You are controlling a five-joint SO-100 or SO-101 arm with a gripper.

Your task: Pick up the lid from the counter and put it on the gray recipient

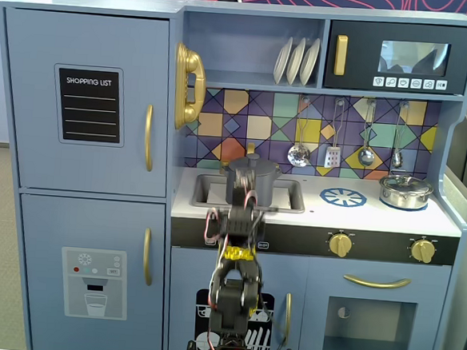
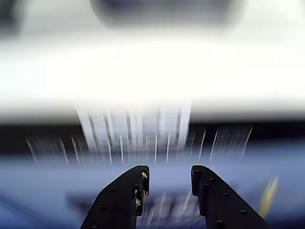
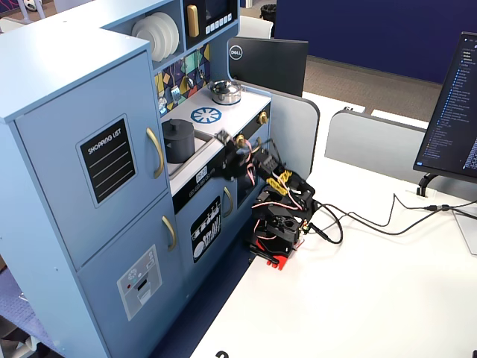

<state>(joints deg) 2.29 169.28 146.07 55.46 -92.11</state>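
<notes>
Lid (image 3: 177, 123): flat dark gray matte disc with a small central knob, lying on top of the pot (image 3: 178, 143); its knob shows above the arm in a fixed view (image 1: 250, 157). Pot (image 1: 269, 184): tall matte dark gray cylinder, a small side handle visible, standing in the sink (image 1: 288, 196) at the left part of the toy kitchen counter (image 1: 375, 218). In that fixed view the arm (image 1: 234, 279) covers the pot's left half.

Around it: a round blue-and-white burner mark (image 1: 343, 198) sits right of the sink; a shiny silver pot (image 1: 405, 191) with its own lid stands near the counter's right rear corner. Ladle, grater and spoons hang on the tiled back wall (image 1: 245, 128). White plates (image 1: 297, 61) stand on the shelf above. Two gold knobs (image 1: 340, 244) sit on the black front strip. Fridge with a "SHOPPING LIST" board (image 1: 89, 105) is at left.

Hand (image 2: 167, 177): in the wrist view the two black fingers (image 2: 138, 179) stand apart with a clear gap and nothing between them, so open and empty. Background there is motion-blurred; a white band and a dark shape at the top edge show. In the side fixed view the hand (image 3: 226, 140) is blurred, just in front of the counter's front edge, apart from the pot.

Arm base (image 3: 277, 224) stands on the white desk (image 3: 358, 298) before the kitchen, cables trailing right.
</notes>
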